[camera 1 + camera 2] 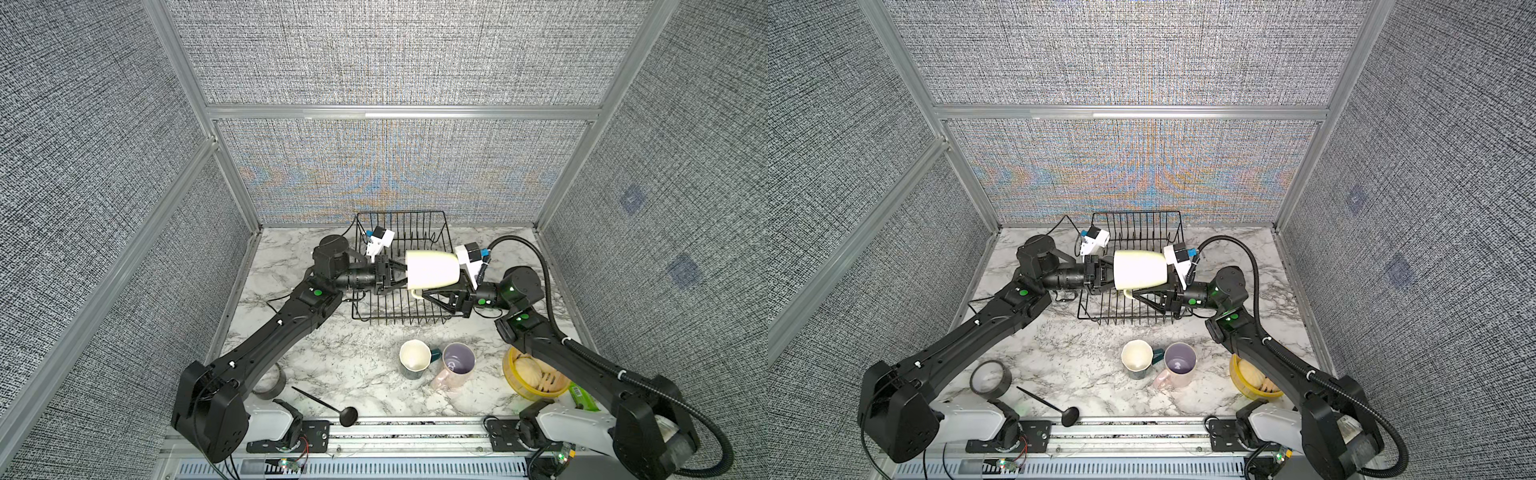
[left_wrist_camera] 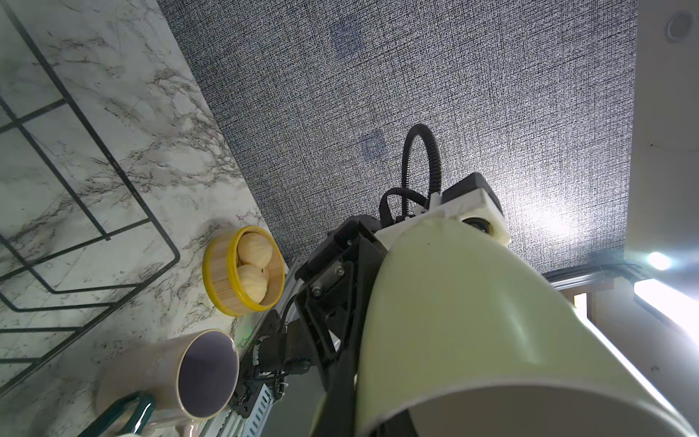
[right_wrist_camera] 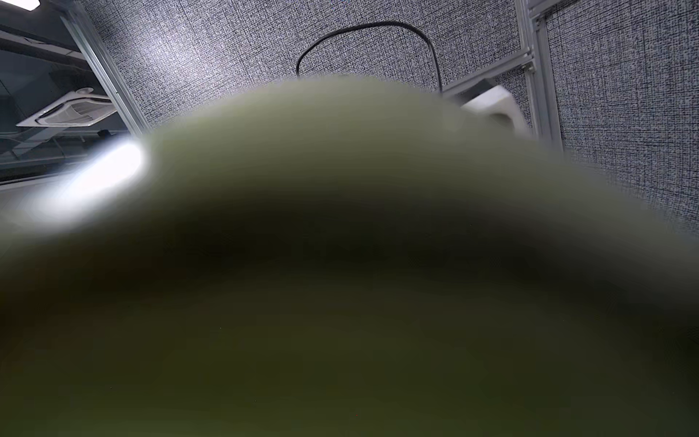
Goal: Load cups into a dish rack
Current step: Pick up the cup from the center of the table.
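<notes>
The pale yellow-green mug (image 1: pixel 432 270) lies on its side in the air above the dish rack (image 1: pixel 395 313), touching none of its wires, and is held by the left hand. Its open mouth faces the left hand (image 1: pixel 401 276), whose fingers are together, clamped on the mug at the rim. Its base faces the right hand (image 1: pixel 438 296). One of that hand's fingers runs along the mug's underside, with its tip just beside the handle (image 1: pixel 413 294), which hangs down toward the rack. The other finger is hidden behind the mug's body, so I cannot tell whether this hand is pressing on the mug or merely astride it. In the right wrist view the mug (image 3: pixel 340 265) is a close green blur that fills most of the frame. In front of the rack, on the marble surface (image 1: pixel 332 353), the dark teal mug (image 1: pixel 415 360) and the pink mug (image 1: pixel 455 368) stand upright just beside each other, well apart from both hands.
</notes>
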Tool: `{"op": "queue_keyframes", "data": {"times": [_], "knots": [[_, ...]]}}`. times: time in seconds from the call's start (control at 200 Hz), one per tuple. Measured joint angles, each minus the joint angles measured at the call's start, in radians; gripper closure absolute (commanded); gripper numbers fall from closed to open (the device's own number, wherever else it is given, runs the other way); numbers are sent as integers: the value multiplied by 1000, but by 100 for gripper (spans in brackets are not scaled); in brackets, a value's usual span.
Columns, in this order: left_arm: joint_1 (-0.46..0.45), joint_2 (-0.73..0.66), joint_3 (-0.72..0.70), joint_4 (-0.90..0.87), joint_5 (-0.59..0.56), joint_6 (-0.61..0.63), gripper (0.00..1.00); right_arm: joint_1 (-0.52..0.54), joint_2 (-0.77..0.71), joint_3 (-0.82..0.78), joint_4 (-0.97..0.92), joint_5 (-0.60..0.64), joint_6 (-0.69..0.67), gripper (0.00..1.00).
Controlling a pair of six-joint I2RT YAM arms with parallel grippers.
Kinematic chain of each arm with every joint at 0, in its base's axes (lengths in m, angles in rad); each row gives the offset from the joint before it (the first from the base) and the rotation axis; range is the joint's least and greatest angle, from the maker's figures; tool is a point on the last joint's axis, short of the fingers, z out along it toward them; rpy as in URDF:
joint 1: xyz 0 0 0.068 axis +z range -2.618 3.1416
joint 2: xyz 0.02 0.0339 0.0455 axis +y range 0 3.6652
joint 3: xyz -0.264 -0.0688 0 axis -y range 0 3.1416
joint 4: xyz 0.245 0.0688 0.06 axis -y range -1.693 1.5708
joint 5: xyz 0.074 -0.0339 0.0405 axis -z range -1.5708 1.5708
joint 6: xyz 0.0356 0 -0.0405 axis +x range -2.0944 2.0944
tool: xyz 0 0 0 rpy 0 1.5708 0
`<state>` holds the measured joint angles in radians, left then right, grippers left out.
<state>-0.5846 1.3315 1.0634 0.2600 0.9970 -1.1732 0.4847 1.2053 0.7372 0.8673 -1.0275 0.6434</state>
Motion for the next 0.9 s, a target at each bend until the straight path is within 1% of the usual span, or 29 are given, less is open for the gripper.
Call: {"op": "queue_keyframes", "data": {"times": [0.125, 0.225, 0.31, 0.35, 0.41, 0.465, 0.51, 0.58, 0.635, 0.685, 0.735, 0.765, 0.87, 0.895], "knots": [[0, -10, -1, -8, -3, 23, 100, 1, 8, 14, 3, -21, 0, 69], [0, -9, 0, -16, 7, 39, 100, 1, 0, 14, -13, -27, -5, 72], [0, -11, -1, -26, 8, 48, 100, 1, -12, 13, -41, -27, -16, 72], [0, -13, -1, -31, 8, 52, 100, 1, -22, 13, -61, -26, -23, 69], [0, -15, 5, -51, 17, 76, 100, 2, -44, 12, -101, -26, -37, 58], [0, -17, 8, -72, 18, 103, 100, 3, -65, 9, -139, -19, -55, 51], [-1, -19, 7, -88, 19, 113, 100, 2, -80, 9, -177, -18, -69, 49], [-3, -20, -4, -91, 22, 122, 100, -8, -98, 8, -227, -19, -76, 49], [-5, -19, -11, -88, 25, 119, 100, -16, -109, 3, -244, -21, -79, 56], [-6, -16, -14, -79, 26, 117, 100, -20, -113, 1, -259, -25, -82, 66], [-3, -16, -19, -67, 26, 114, 100, -23, -111, 1, -262, -27, -83, 80], [-2, -17, -22, -63, 27, 102, 100, -25, -108, 1, -262, -25, -97, 85], [-1, -21, -31, -51, 28, 81, 100, -27, -97, -1, -254, -24, -90, 100], [-1, -21, -30, -51, 27, 82, 100, -27, -97, -6, -244, -23, -85, 100]]}}
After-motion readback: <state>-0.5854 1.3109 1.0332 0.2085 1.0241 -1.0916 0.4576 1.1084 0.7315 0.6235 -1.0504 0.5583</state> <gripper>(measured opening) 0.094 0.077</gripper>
